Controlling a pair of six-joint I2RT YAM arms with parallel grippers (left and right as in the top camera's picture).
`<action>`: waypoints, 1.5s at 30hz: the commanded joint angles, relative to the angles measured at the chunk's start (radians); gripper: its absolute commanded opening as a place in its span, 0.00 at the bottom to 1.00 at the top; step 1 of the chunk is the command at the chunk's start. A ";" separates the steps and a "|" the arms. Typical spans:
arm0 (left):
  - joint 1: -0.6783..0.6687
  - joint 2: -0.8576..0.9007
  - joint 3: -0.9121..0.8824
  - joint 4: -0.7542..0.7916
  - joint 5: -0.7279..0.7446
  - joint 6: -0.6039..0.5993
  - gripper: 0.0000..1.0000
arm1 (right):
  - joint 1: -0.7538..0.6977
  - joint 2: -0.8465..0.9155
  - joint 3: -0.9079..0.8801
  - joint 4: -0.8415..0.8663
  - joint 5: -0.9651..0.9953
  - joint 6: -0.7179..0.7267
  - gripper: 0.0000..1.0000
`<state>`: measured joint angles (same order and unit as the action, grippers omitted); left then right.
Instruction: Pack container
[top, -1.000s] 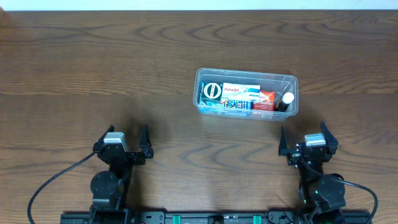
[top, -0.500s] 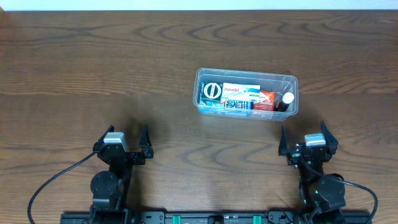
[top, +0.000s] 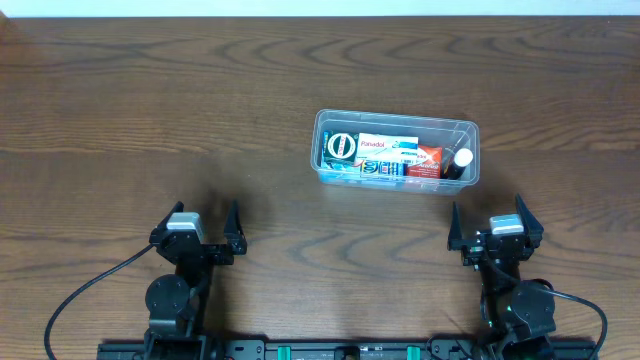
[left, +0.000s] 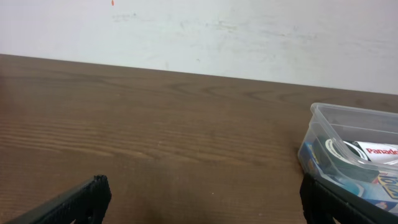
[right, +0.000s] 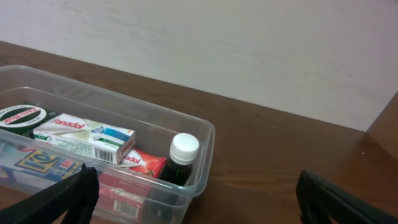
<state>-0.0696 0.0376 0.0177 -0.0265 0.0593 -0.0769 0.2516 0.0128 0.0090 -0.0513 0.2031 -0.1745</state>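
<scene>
Left gripper (top: 207, 215), right gripper (top: 486, 213): you have both spread wide, holding nothing. Container (top: 397, 122): holds your Panadol box (top: 388, 146) and white-capped bottle (top: 462, 158).

Surface (top: 150, 110): dark brown wood, strong wavy grain, running the full width from near edge to far edge. White wall (left: 249, 37) right behind the far edge, with faint grey scuffs and streaks. Tiny red mark (left: 112, 3) high on the wall, above the far-left part of the surface.
</scene>
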 joint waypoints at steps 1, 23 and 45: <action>-0.006 -0.001 -0.014 -0.040 -0.008 0.013 0.98 | -0.003 -0.002 -0.003 -0.001 0.017 -0.014 0.99; 0.021 -0.006 -0.014 -0.040 -0.008 0.013 0.98 | -0.003 -0.002 -0.003 -0.001 0.017 -0.014 0.99; 0.021 -0.006 -0.014 -0.040 -0.008 0.013 0.98 | -0.003 -0.002 -0.003 -0.001 0.017 -0.014 0.99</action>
<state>-0.0532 0.0372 0.0177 -0.0265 0.0593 -0.0769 0.2516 0.0128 0.0090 -0.0513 0.2031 -0.1745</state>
